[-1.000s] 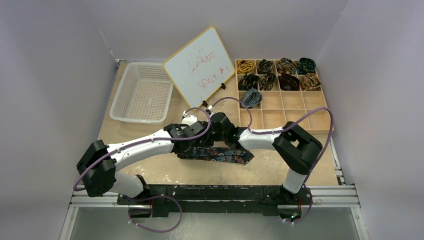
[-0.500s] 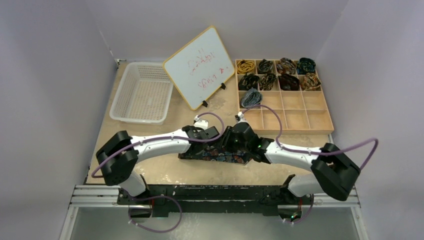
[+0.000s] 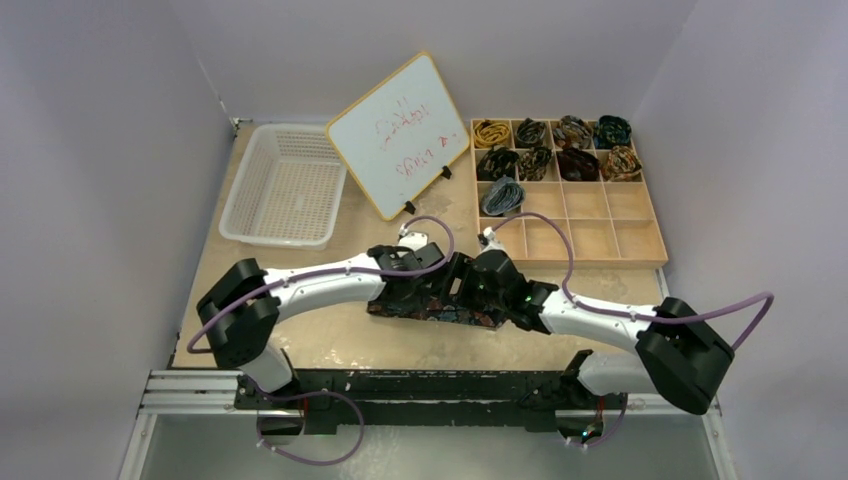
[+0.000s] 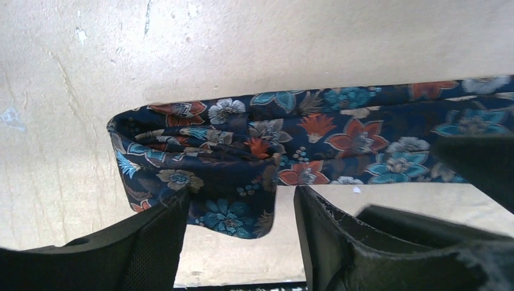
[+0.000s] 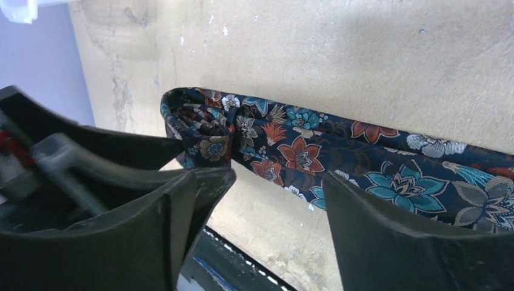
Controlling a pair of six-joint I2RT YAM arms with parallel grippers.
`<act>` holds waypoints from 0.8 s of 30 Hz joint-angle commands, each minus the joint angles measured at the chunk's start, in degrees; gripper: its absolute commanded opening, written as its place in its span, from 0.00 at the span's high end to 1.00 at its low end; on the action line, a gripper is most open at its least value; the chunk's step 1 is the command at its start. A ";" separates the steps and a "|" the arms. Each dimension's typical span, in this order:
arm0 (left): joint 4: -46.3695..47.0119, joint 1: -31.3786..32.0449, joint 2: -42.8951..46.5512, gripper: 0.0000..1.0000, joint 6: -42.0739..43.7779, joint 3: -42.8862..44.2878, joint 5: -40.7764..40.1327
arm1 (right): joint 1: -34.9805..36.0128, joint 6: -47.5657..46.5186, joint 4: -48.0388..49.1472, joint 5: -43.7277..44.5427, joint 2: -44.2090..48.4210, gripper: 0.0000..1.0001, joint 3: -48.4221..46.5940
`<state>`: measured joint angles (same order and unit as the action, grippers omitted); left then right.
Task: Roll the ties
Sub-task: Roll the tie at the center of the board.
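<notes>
A navy floral tie (image 3: 445, 308) lies flat along the front of the table, its left end folded over into a loose bunch (image 4: 182, 136). My left gripper (image 3: 425, 288) hangs over that folded end, open; its fingers (image 4: 241, 197) stand either side of a hanging flap without pinching it. My right gripper (image 3: 470, 292) is right beside it, open (image 5: 279, 176) over the tie's (image 5: 339, 151) near edge, nothing clamped. Several rolled ties (image 3: 555, 148) sit as coils in the wooden tray, a grey-blue one (image 3: 503, 195) lowest.
The wooden compartment tray (image 3: 610, 238) stands at the back right, its lower cells bare. A white mesh basket (image 3: 285, 195) is at the back left, with a whiteboard (image 3: 400, 130) propped between them. A black rail (image 3: 420, 385) runs along the table's near edge.
Both grippers have opened and let go of the tie's folded end. The right arm's elbow swung right and lower; the left arm stretched further toward the centre.
</notes>
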<state>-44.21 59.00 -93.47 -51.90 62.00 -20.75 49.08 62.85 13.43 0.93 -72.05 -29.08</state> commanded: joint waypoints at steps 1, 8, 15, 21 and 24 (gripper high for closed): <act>3.68 -0.40 6.84 0.37 -0.08 0.71 3.10 | -0.42 -2.96 0.53 2.55 0.07 0.15 -1.78; 6.34 -5.92 20.22 0.35 0.85 -6.20 6.00 | -1.38 -4.42 4.42 -2.78 -1.57 0.09 -2.56; 8.12 -17.26 32.63 0.31 3.85 -16.59 10.13 | -0.77 -4.49 14.86 -13.47 -8.85 0.19 -3.40; 10.69 -27.90 35.20 0.30 8.46 -20.94 19.00 | 1.89 -4.38 15.84 -15.20 -15.60 0.27 -6.82; 12.07 -30.65 35.08 0.30 9.44 -22.10 22.26 | 2.29 -4.40 15.46 -15.16 -17.25 0.32 -7.75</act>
<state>-36.27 31.29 -59.09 -45.93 41.10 -5.28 50.54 59.09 26.57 -12.14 -88.12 -33.91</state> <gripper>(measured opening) 0.696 0.710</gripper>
